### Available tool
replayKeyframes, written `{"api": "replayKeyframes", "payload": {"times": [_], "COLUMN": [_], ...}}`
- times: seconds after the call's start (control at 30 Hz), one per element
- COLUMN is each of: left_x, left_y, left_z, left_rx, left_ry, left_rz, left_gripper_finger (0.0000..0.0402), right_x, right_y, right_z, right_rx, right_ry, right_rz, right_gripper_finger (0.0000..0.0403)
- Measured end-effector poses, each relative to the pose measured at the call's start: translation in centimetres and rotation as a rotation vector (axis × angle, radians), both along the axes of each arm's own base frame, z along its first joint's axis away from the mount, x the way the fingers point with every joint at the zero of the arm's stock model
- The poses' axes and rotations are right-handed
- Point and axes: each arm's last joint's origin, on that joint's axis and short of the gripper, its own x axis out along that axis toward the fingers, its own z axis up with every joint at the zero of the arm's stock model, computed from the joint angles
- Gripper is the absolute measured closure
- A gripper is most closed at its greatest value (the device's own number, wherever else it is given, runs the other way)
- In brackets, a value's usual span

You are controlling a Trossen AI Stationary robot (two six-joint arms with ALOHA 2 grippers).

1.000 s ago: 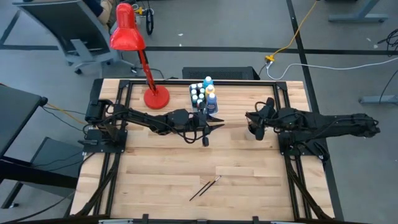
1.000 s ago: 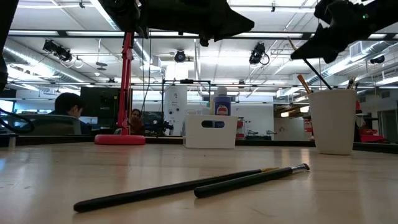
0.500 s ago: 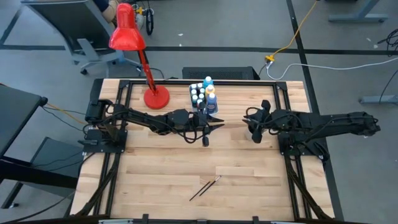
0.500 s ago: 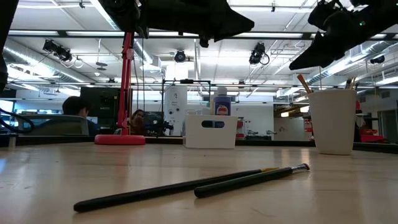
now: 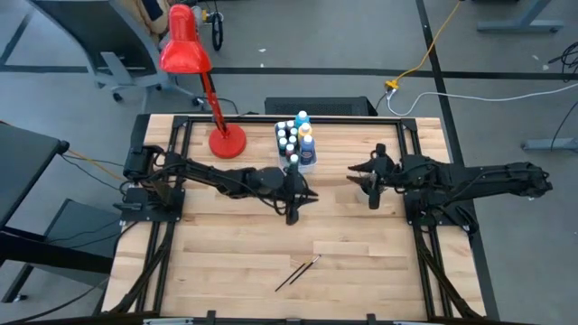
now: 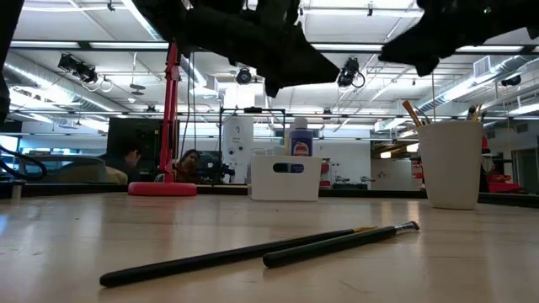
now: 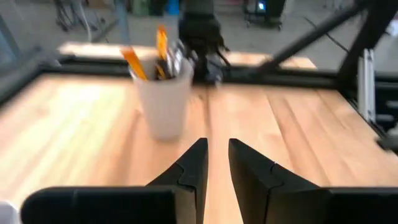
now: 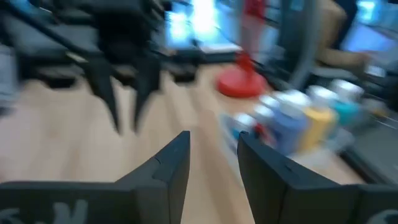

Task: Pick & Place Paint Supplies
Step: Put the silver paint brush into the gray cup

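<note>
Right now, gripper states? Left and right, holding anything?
Left gripper: fingers slightly apart, nothing between them, above the table's middle.
Right gripper: open, empty, near the white cup of brushes.

Right wrist view is blurred: bottles (image 8: 311, 121) smear together. Low view crops both arms; brushes (image 6: 410, 112) sit mostly hidden inside the cup (image 6: 452, 165).

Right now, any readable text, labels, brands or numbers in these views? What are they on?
None can be read.
White rectangular tub: a dark blue patch shows on its front in the low view, too small to tell whether it bears words.
White-capped paint bottle with a blue label standing in the tub: label print too small and blurred.
Row of white-capped paint bottles in the right wrist view: blurred, no text legible.
White cup of paintbrushes: plain, no marking visible.
</note>
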Motion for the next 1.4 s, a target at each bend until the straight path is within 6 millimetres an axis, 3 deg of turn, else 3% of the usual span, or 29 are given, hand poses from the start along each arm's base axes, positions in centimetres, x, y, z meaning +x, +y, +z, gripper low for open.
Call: {"api": "replayKeyframes", "payload": {"times": [0.27,0.43,0.6,0.67,0.8,1.0,1.07,1.4], "left_x": [-0.5,-1.0,-2.5,-3.1,-5.0,-8.4,-8.7,-9.2], "left_y": [-3.4,-4.4,-4.7,-4.6,-4.2,-3.3,-3.2,-4.1], "left_z": [-0.7,-1.3,-0.3,0.4,2.6,5.9,6.7,6.4], "left_rx": [0.036,-0.033,-0.075,-0.087,-0.08,-0.047,-0.048,-0.045], "left_ry": [0.073,0.145,0.232,0.25,0.255,0.253,0.212,0.244], "left_rz": [0.023,0.067,0.076,0.1,0.184,0.295,0.326,0.321], "left_gripper_finger": [0.0318,0.0319,0.0326,0.033,0.0342,0.0353,0.0353,0.0349], "right_x": [2.3,4.9,7.5,8.4,9.7,12.4,13.0,14.8], "right_y": [1.6,3.4,5.5,6.6,8.8,11.3,11.9,13.1], "right_z": [-0.3,-1.4,-3.0,-3.6,-6.6,-10.6,-11.5,-16.2], "right_rx": [0.008,-0.036,-0.016,0.0,0.032,0.001,-0.004,0.012], "right_ry": [-0.095,-0.167,-0.154,-0.126,0.014,0.127,0.155,0.329], "right_rz": [0.457,0.619,0.75,0.784,0.834,0.835,0.858,0.807], "right_gripper_finger": [0.0266,0.0261,0.0236,0.0222,0.0204,0.0202,0.0202,0.0202]}}
